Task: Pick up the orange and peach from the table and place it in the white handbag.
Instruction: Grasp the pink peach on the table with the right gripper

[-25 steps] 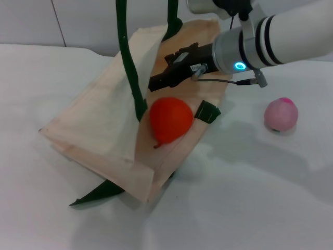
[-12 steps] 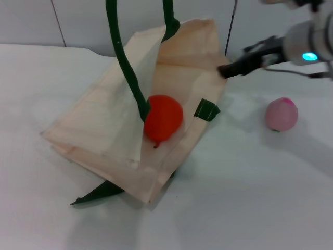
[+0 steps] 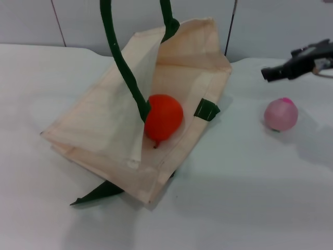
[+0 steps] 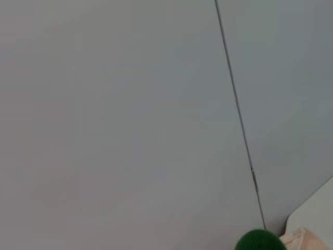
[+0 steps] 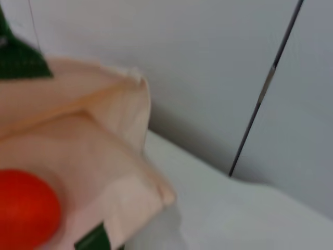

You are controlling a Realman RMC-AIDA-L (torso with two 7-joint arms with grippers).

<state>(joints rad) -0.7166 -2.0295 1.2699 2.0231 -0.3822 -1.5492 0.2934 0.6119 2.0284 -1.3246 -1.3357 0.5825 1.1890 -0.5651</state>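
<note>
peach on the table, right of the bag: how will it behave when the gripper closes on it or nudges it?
The peach looks round and smooth and sits free on the table, so a nudge would probably roll it. Its curved sides may slip out of an off-centre pinch. It is smaller than the orange, so likely light. The right gripper is above and behind it, not touching.

The white handbag (image 3: pixel 114 120) looks like matt woven cloth, cream and softly creased, with dark green handles (image 3: pixel 122 62) of a thick, rope-like cord and a flat green strap tab (image 3: pixel 207 110). The orange (image 3: pixel 163 117) is smooth with a slight sheen, plastic-looking. The peach (image 3: pixel 281 114) appears matt and faintly fuzzy. The bench (image 3: pixel 250 198) is smooth, plain white, with a low sheen.
</note>
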